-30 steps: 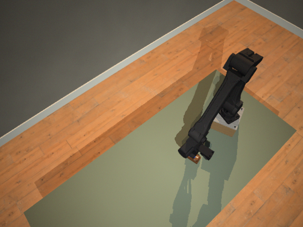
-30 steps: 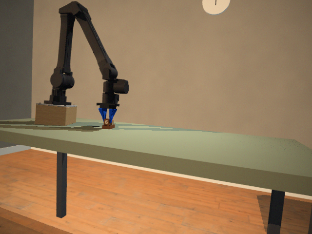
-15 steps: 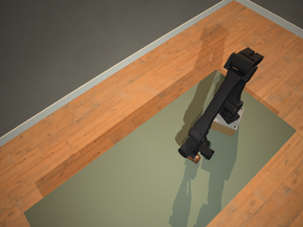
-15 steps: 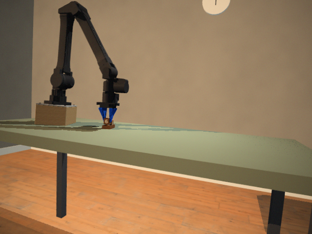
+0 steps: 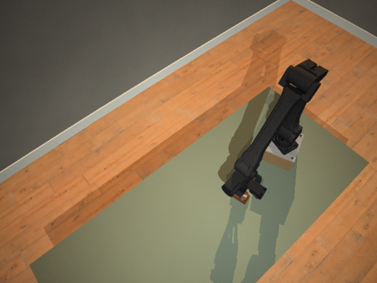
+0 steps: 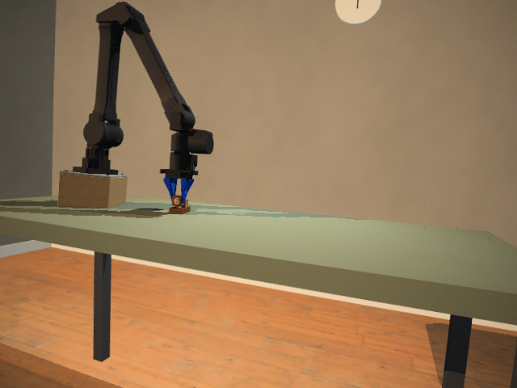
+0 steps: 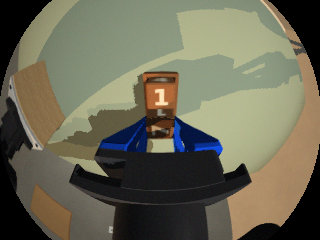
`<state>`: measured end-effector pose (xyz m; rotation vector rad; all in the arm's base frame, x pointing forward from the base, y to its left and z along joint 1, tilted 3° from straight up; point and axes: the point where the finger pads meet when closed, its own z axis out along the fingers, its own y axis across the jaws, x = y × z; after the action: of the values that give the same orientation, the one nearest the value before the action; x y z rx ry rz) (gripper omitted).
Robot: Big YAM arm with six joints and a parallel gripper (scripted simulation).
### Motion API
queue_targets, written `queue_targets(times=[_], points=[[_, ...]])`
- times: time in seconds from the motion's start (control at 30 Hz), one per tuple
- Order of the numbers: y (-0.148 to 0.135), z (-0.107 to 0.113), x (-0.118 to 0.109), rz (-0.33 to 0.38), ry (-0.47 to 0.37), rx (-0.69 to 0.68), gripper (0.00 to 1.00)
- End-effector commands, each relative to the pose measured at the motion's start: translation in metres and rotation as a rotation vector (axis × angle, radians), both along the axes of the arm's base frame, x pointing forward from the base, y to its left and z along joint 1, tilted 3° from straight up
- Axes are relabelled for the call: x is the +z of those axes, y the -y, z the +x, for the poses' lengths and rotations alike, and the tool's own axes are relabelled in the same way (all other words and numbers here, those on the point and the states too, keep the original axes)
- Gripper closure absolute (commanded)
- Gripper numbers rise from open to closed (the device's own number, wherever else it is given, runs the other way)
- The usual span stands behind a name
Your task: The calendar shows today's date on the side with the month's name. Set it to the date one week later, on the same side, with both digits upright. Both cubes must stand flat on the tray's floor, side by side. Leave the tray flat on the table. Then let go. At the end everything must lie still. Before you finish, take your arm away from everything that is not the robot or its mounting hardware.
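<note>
Wooden and rigid, the small brown calendar cube (image 6: 177, 200) looks light but smooth-sided, so a squeeze across two opposite flat faces seems safest. The blue-fingered gripper (image 6: 178, 194) is partly closed on it from above, at the brown tray (image 6: 178, 210) on the green table (image 6: 334, 246) near the arm's base. Its 6 faces the exterior camera; a 1 (image 7: 160, 98) faces up. Being a cube, it has no long axis.
</note>
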<state>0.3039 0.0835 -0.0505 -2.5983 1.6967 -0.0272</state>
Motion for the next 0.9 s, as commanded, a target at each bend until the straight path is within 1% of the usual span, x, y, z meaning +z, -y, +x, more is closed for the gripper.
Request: queue_targets(times=[0.0,0.07,0.23,0.3,0.4,0.7,0.8,0.87], points=[[-0.006,0.018,0.014,0.016,0.041,0.007,0.73],[-0.006,0.018,0.014,0.016,0.041,0.007,0.73],[-0.007,0.023,0.026,0.019,0.052,0.007,0.73],[-0.007,0.023,0.026,0.019,0.052,0.007,0.73],[-0.006,0.023,0.04,0.019,0.054,0.007,0.73],[-0.002,0.022,0.099,0.021,0.061,-0.002,0.73],[-0.002,0.021,0.108,0.021,0.062,-0.002,0.73],[-0.002,0.021,0.108,0.021,0.062,-0.002,0.73]])
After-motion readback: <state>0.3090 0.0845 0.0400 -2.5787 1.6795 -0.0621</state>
